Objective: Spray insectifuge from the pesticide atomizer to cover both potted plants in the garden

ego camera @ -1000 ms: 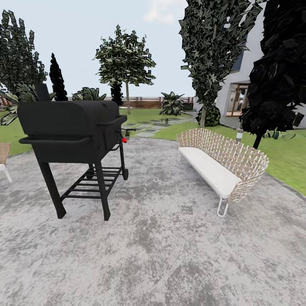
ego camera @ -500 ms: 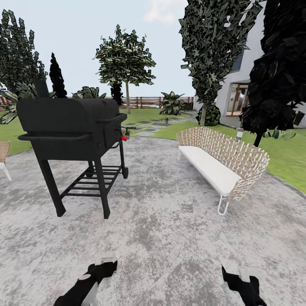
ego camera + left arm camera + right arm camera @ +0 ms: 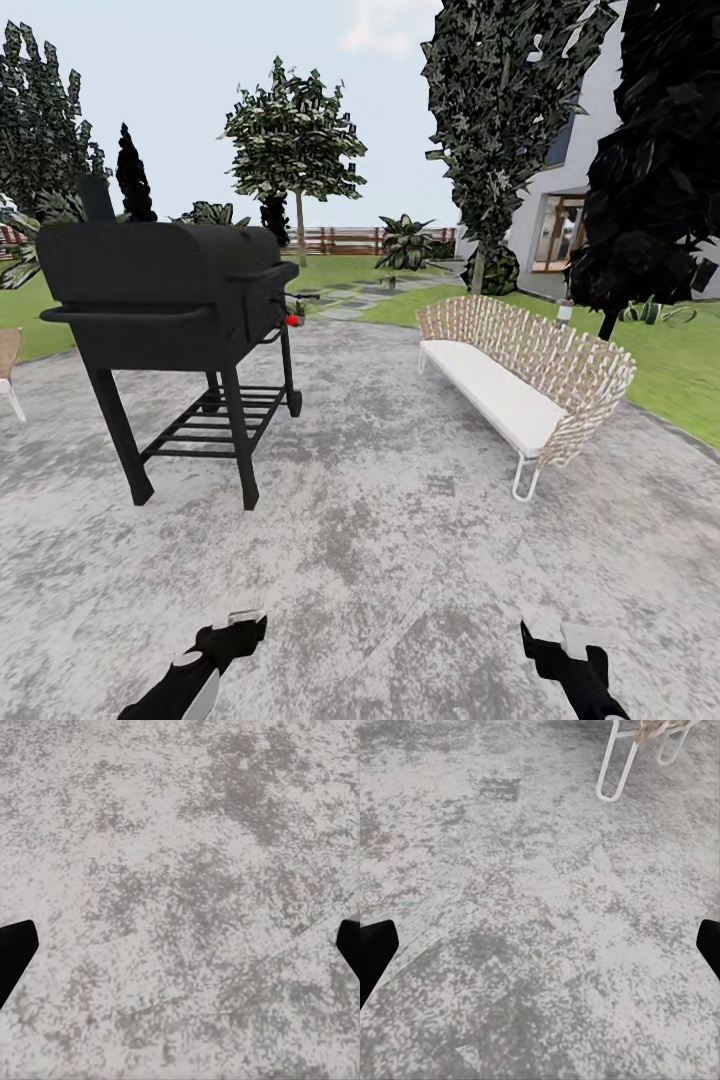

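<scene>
Scanning from: the mottled grey paved patio [image 3: 400, 560], both arms low for travel.
Left gripper [image 3: 232, 640]: spread, empty.
Right gripper [image 3: 560, 655]: spread, empty.
Atomizer: I can't pick it out; possibly the red-tipped thing [image 3: 291, 321] far ahead by the black barrel grill [image 3: 165, 290].

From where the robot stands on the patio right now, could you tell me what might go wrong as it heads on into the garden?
1. The black grill stands close ahead on the left; the left hand could clip its legs.
2. The wicker sofa narrows the way on the right, near the right hand.
</scene>
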### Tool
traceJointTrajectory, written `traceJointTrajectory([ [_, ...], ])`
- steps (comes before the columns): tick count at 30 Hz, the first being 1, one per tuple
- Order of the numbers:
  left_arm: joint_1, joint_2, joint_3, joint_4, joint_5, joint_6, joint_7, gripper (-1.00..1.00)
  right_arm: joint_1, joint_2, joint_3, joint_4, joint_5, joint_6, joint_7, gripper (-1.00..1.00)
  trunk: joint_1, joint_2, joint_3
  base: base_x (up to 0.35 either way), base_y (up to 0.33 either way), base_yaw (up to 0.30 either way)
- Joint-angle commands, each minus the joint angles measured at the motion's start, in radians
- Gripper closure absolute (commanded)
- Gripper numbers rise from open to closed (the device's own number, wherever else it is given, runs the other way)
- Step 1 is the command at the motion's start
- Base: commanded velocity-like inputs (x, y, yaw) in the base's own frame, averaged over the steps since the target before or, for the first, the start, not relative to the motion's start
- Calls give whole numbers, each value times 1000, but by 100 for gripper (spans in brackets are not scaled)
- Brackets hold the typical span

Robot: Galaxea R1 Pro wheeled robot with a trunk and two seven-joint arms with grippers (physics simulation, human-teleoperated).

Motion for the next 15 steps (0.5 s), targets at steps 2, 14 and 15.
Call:
traceJointTrajectory([
  [2, 0, 0, 0, 0, 11, -1, 0, -100, -1, 0, 1, 0, -1, -3, -1, -100, 8, -15, -7, 0, 0, 0],
  [14, 1, 2, -1, 0, 11, -2, 0, -100, 0, 32, 5, 1, 9, -4, -5, -100, 54, -99, -42, 0, 0, 19],
  [15, 1, 2, -1, 0, 11, -2, 0, -100, 0, 34, 5, 1, 9, -4, -5, -100, 57, -106, -44, 0, 0, 96],
])
